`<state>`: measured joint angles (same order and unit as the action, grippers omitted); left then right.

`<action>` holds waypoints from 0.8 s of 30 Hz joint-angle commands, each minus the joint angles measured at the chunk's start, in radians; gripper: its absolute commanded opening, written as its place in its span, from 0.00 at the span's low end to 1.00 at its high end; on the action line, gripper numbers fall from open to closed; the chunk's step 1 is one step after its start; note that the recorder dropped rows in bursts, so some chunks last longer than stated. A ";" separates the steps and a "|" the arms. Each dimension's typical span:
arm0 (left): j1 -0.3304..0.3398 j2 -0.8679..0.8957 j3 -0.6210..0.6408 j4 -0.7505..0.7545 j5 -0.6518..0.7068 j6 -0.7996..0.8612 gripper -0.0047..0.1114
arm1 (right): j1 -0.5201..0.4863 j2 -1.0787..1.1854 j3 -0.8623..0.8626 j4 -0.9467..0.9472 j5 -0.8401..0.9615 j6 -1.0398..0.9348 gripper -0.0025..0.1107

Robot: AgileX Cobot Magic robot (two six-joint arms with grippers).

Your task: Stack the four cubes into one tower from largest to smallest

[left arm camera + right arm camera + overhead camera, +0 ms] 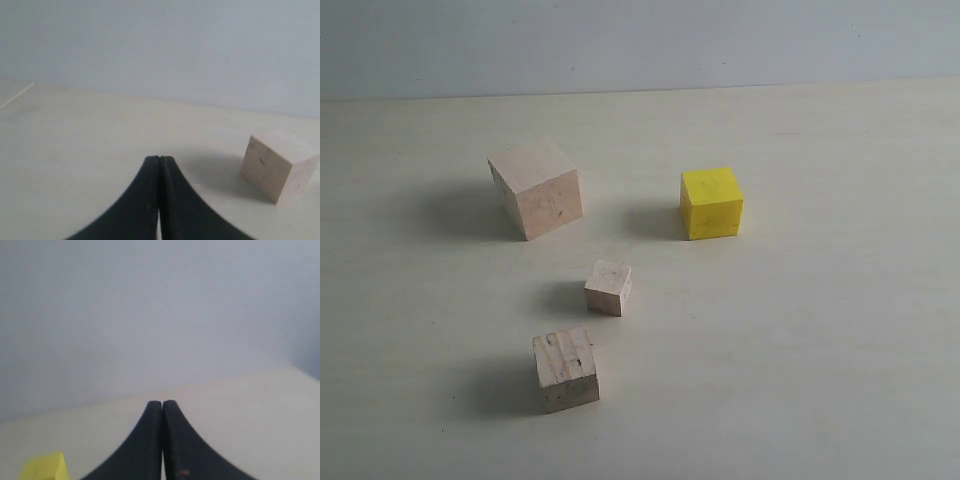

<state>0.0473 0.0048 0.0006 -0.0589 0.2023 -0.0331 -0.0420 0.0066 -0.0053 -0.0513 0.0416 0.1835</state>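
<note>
Plainly, the four cubes stand singly on the pale table, none touching or resting on another. Take the large cube as the mark: it sits farthest back, toward the left arm's side, turned so that one upright edge faces the exterior camera. The yellow cube stands about level with it, well apart toward the right arm's side, with bare table between them. The small cube lies nearer the camera than the large cube and a little to its right, near it but apart. The medium cube, striped on top, stands nearer still, so the small cube sits between it and the large cube. Behind the large cube the table meets a plain grey-blue wall.

The left gripper has its black fingers pressed together on nothing, above the table; what looks to be the large cube stands off to one side of them, apart. The right gripper is likewise pinched together and empty, and a corner of the yellow cube shows at the edge of its view.
</note>
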 commanded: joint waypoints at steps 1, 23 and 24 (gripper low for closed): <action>0.001 -0.005 -0.001 0.002 -0.144 0.006 0.04 | -0.005 -0.007 0.005 -0.007 -0.275 -0.001 0.02; 0.001 0.085 -0.240 0.000 -0.302 -0.135 0.04 | -0.005 0.055 -0.191 0.078 -0.411 0.001 0.02; 0.001 0.151 -0.317 0.000 -0.264 -0.135 0.04 | -0.005 0.100 -0.253 0.076 -0.388 0.001 0.02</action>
<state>0.0473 0.0836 -0.2269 -0.0589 -0.0970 -0.1574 -0.0420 0.0550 -0.1846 0.0279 -0.3934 0.1855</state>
